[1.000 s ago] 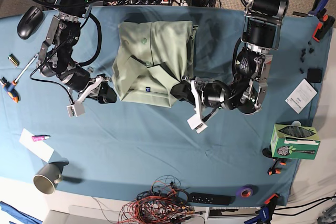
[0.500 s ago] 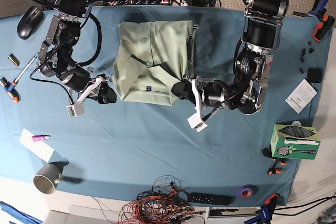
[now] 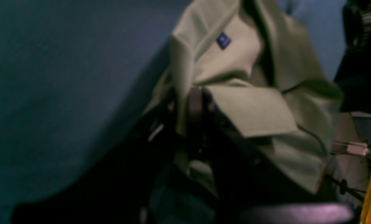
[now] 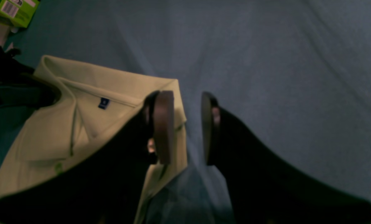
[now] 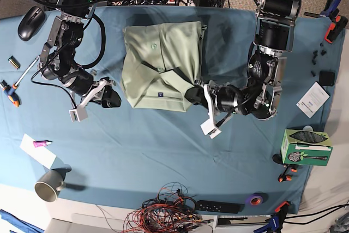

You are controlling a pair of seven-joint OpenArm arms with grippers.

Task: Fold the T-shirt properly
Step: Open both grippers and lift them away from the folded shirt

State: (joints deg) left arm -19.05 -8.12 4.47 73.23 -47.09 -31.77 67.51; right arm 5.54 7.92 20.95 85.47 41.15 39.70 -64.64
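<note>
Two grippers are set at the shirt's (image 5: 161, 66) lower corners. On the base view's left, the right gripper (image 5: 112, 97) is spread, holding nothing, just off the hem. The folded shirt lies mid-cloth (image 5: 163, 151), bare cloth below. The left gripper (image 5: 194, 94) is clamped on the hem.

Counter (image 5: 163, 151) middle open below T-shirt (image 5: 161, 64); obstacles hug edges: mug (image 5: 50, 184) front-left corner, green box (image 5: 306, 147) right edge, wire tangle (image 5: 163, 214) front edge.
</note>
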